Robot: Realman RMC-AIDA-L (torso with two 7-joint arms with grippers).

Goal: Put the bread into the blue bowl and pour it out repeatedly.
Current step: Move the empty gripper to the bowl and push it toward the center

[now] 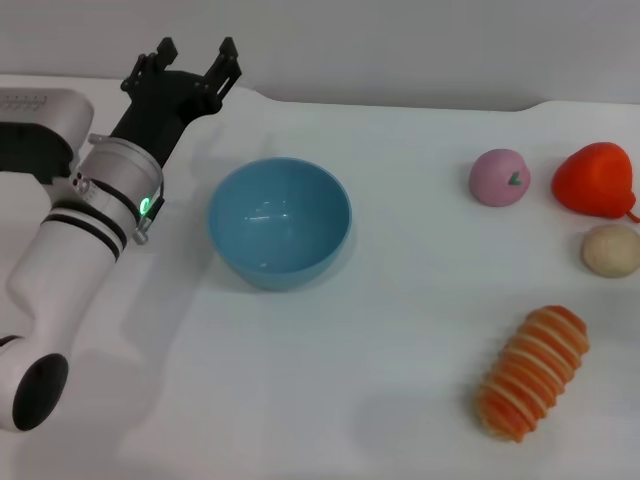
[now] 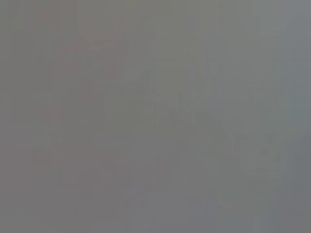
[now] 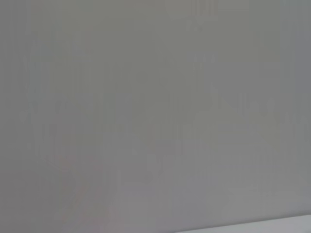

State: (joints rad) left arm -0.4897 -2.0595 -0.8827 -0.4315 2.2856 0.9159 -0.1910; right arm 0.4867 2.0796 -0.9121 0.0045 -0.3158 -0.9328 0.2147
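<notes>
Left pincer (image 1: 196, 52): black, two-fingered, at the far left of the worktop (image 1: 380, 300) in the head view, pointing toward the back wall. Fingers spread apart with a clear gap between them, nothing held. It sits beyond and to the left of the bowl, apart from it. Behind it runs a white forearm with black bands and a small green light at the wrist.

Right pincer: not visible in any view; state cannot be told.

Blue bowl (image 1: 279, 222): round, light blue, glossy, upright on the worktop, left of centre. Interior shows only its own surface and highlights. Nearest item to the left pincer, not touching it.

Bread (image 1: 532, 373): elongated toy loaf, orange with pale cross ridges, lying on the worktop near the front right, set diagonally. Well apart from the bowl and from the left pincer.

Pink ball (image 1: 499, 177): round, pink, small green mark on its face, at the far right of the worktop.

Red toy fruit (image 1: 596, 180): orange-red, just beside the pink ball, near the right edge.

Beige ball (image 1: 611, 250): small, round, pale, in front of the red toy fruit, between it and the bread.

Worktop: white, plain, carrying all items.

Left and right wrist views: a blank grey field, with only a white edge at the bottom right of the right one.
</notes>
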